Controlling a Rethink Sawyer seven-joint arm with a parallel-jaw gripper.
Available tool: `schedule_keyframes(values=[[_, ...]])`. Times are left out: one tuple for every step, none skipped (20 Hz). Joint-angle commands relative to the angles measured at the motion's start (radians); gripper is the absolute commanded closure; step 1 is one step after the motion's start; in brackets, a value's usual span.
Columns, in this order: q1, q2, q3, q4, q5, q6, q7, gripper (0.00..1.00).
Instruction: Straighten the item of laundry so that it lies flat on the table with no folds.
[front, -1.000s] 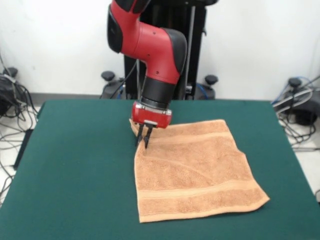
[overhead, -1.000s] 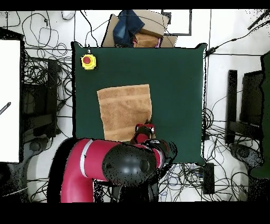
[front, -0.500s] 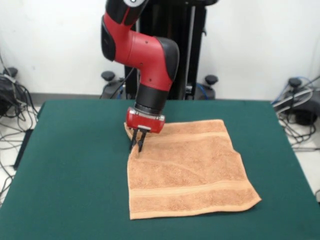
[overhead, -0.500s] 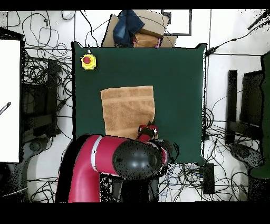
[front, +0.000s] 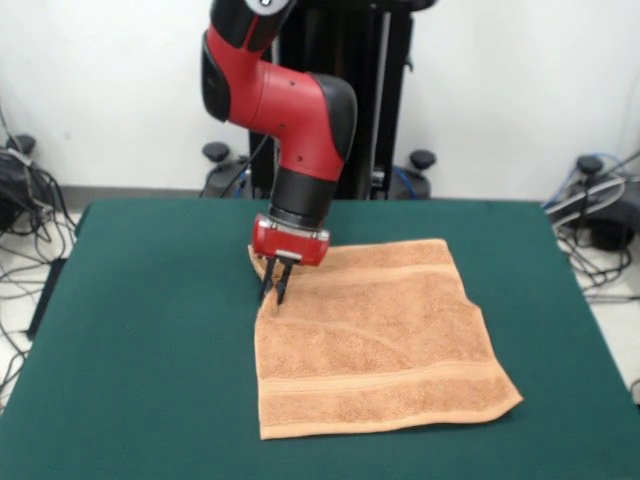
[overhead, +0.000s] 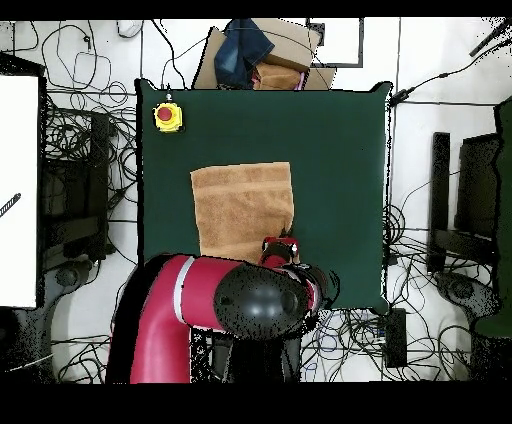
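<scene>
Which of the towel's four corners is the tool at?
The far corner on the picture's left in the front view: the tool sits at that corner of the towel. The other three corners lie free on the table.

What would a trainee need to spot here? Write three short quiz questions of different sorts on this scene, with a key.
1. True or false: the towel hangs over the table edge.
2. Where is the gripper? A) on the towel's corner nearest the robot B) above bare table C) raised high
3. In the overhead view, what sits in the table's corner?

Key: 1 false; 2 A; 3 a yellow box with a red button.
</scene>
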Motion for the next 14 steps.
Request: schedule_keyframes(values=[[-0.009,0.097,0.079,-0.095,0.036,0.031,0.105,1.0],[-0.007,0.097,0.076,-0.096,0.037,0.027,0.103,1.0],[-0.008,0.096,0.076,-0.097,0.034,0.032,0.101,1.0],[-0.009,0.094,0.076,-0.099,0.03,0.037,0.099,1.0],[-0.009,0.095,0.074,-0.097,0.032,0.032,0.1,1.0],[-0.008,0.096,0.073,-0.096,0.035,0.028,0.1,1.0],[0.001,0.1,0.064,-0.095,0.046,0.018,0.094,1.0],[0.01,0.103,0.054,-0.094,0.057,0.008,0.088,1.0],[0.019,0.107,0.045,-0.093,0.068,-0.003,0.083,0.0],[0.026,0.108,0.037,-0.091,0.078,-0.005,0.08,0.0],[0.036,0.113,0.026,-0.09,0.092,-0.021,0.076,0.0],[0.038,0.113,0.022,-0.091,0.088,-0.015,0.075,0.0],[0.049,0.119,0.01,-0.089,0.101,-0.029,0.071,0.0],[0.059,0.124,-0.002,-0.087,0.116,-0.043,0.067,0.0]])
